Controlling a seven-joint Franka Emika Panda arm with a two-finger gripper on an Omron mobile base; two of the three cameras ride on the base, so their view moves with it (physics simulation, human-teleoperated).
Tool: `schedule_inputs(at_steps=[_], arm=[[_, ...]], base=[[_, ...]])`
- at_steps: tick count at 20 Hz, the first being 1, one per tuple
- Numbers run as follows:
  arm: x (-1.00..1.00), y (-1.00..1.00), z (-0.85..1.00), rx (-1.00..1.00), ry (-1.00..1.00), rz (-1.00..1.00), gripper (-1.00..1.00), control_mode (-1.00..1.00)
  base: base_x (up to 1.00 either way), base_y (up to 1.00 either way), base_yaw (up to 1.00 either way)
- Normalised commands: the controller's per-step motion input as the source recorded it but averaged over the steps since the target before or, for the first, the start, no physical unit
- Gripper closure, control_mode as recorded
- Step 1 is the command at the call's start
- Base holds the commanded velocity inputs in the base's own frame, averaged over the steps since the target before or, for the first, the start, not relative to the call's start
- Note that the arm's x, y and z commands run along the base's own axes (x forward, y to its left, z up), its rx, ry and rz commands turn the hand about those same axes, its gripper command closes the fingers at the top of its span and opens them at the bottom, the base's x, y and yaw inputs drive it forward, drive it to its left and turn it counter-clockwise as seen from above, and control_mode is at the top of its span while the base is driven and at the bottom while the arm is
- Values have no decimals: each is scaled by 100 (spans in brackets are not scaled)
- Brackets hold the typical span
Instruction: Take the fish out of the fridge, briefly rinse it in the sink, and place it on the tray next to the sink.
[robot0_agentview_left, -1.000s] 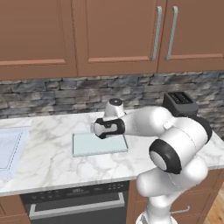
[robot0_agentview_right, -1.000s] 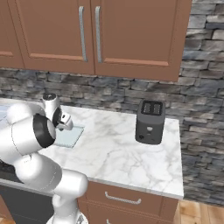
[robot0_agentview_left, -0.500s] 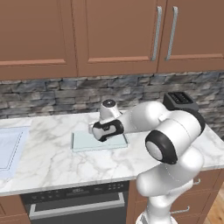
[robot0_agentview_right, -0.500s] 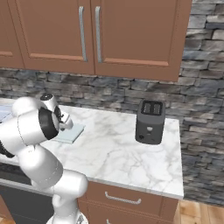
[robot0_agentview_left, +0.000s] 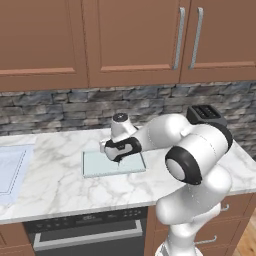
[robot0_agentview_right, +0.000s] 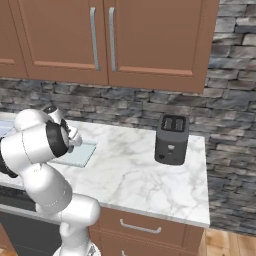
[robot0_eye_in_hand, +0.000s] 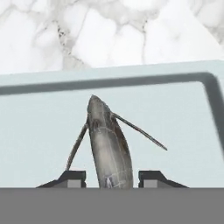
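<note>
The fish lies on the pale tray, between the two fingertips of the gripper. The jaws stand slightly apart from it, with a small gap on each side. The tray rests on the marble counter.

**Desk layout at the tray**

The tray lies flat on the desk, roughly midway along it, with the stone wall behind and the front edge of the desk before it. The sink is set into the desk well to the left of the tray. The toaster stands on the desk far to the right, near the back wall, well apart from the tray. Wall cabinets hang above. The claw is directly over the tray. In the hand view, the fish lies on the tray between the two fingertips, inside the raised rim.
</note>
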Motion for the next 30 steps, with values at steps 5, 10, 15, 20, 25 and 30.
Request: schedule_inputs(at_steps=[5, 10, 15, 20, 25, 30], arm=[[-9, 5, 54, -9, -15, -8, -100, -100], [-55, 12, 90, -18, -33, -7, -100, -100], [-94, 29, 83, -25, -47, -1, -100, -100], [-100, 41, 90, -31, -54, 0, -100, -100], [-100, -11, 92, -13, -51, 2, -100, -100], [-100, -99, 41, 7, -45, 1, -100, -100]], base=[[0, 0, 0], [0, 0, 0], [0, 0, 0], [0, 0, 0], [0, 0, 0], [0, 0, 0]])
